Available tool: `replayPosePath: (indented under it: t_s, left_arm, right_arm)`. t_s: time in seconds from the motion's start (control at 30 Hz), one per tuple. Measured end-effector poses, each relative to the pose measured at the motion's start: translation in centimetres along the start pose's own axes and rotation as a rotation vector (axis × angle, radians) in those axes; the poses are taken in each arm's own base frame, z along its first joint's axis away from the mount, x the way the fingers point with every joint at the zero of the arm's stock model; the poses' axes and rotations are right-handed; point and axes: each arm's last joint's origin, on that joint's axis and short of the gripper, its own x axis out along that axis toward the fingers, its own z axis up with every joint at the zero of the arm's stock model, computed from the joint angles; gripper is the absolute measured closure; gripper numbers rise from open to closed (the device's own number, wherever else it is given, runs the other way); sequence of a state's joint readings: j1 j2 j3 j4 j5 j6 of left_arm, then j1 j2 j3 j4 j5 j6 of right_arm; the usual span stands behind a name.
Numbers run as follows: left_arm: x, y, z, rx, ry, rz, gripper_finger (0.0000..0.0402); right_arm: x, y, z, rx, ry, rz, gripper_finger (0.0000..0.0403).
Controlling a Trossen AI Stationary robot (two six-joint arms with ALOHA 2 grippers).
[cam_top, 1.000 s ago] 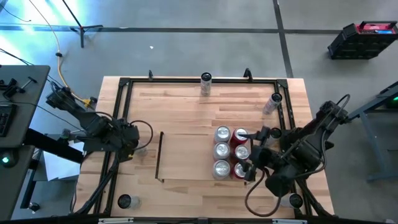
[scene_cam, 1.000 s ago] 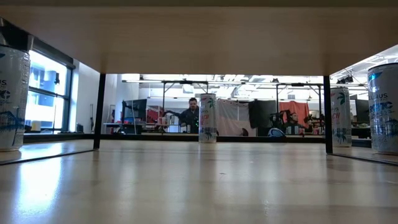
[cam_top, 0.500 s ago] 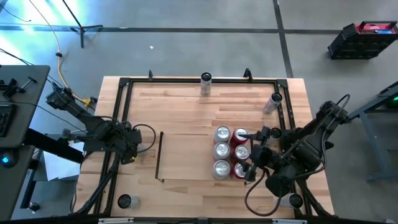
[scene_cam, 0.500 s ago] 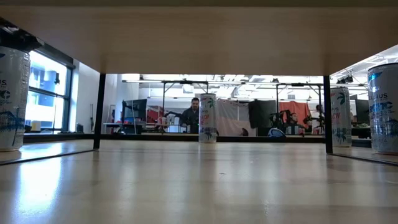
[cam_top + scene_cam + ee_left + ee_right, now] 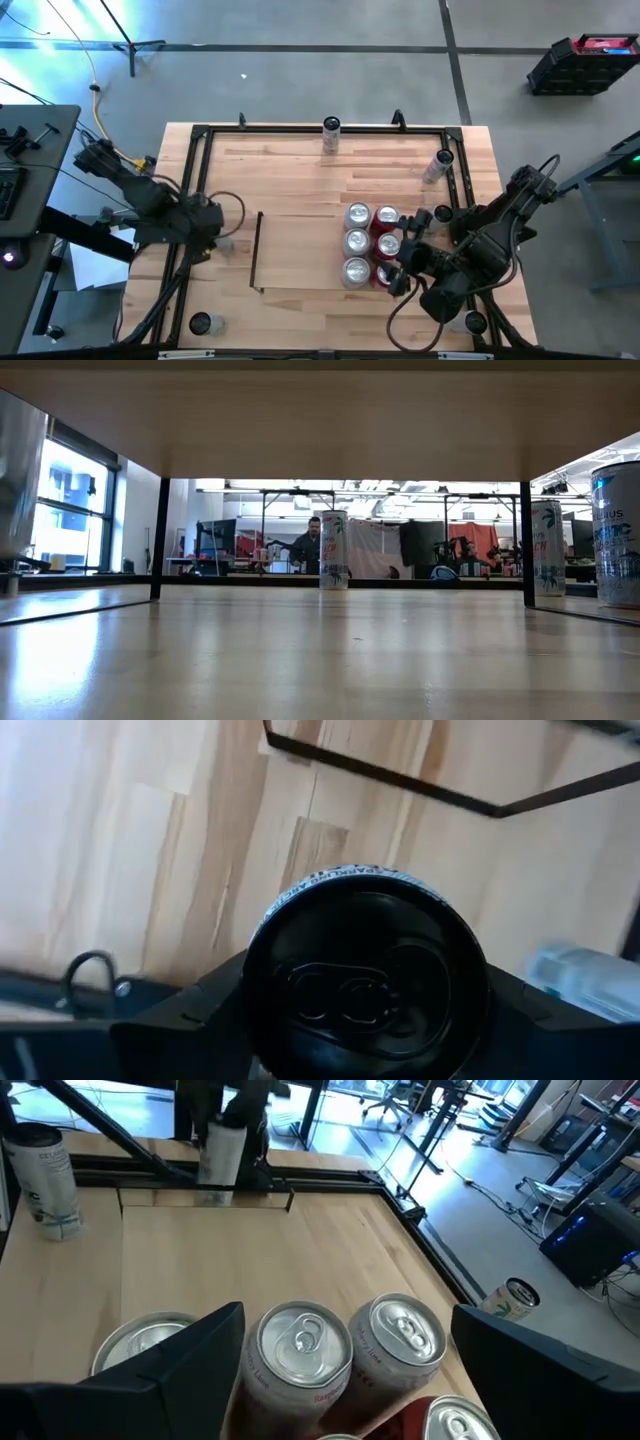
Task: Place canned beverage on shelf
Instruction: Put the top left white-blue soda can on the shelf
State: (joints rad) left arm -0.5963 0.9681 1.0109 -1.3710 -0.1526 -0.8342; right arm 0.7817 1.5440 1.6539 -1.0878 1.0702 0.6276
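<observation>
Overhead straight down, low level across table [image 5: 300,190], wrists close

A can [image 5: 365,985] fills the middle of the left wrist view, seen from above, its dark top and pull tab facing the camera. The left gripper [image 5: 365,1020] has 1 dark finger [image 5: 190,1020] on each side of it. Beyond lie light wood boards [image 5: 150,840] and a thin black rail [image 5: 400,782].

Twelve cans [image 5: 357,241], two arms [image 5: 150,205], one shelf [image 5: 300,250]
</observation>
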Motion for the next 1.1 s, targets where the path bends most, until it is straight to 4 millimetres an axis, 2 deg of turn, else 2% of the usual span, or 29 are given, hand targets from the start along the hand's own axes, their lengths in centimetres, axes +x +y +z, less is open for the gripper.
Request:
replayPosePath:
  t_s: [0.23,0.37,0.57,0.7,0.77,0.97,1.1]
  left_arm:
    - [-7.6,0.7,1.3,-0.051,-0.054,-0.063,0.0165]
    - [-11.4,0.7,2.9,-0.022,-0.193,-0.146,0.0165]
    - [-14.7,0.0,6.5,0.097,-0.309,-0.144,0.0165]
    - [-15.2,-0.7,9.3,0.204,-0.325,-0.112,0.0165]
    - [-14.9,-1.3,11.1,0.252,-0.328,-0.097,0.0165]
    - [-12.3,-2.3,16.2,0.367,-0.256,-0.049,0.0165]
    - [-9.9,-2.4,18.7,0.393,-0.193,-0.007,0.0165]
  right_arm:
    - [0.2,-0.2,0.2,0.004,-0.020,-0.033,0.0061]
    - [0.8,-0.4,0.4,0.022,-0.017,-0.046,0.0061]
    - [1.8,-0.8,1.0,0.051,-0.015,-0.058,0.0061]
    - [2.3,-0.9,1.4,0.046,-0.029,-0.060,0.0061]
    - [2.4,-0.8,1.8,0.041,-0.046,-0.055,0.0061]
    - [2.4,-0.3,2.9,0.010,-0.096,0.008,0.0061]
    - [2.4,-0.2,2.9,0.030,-0.089,0.031,0.0061]
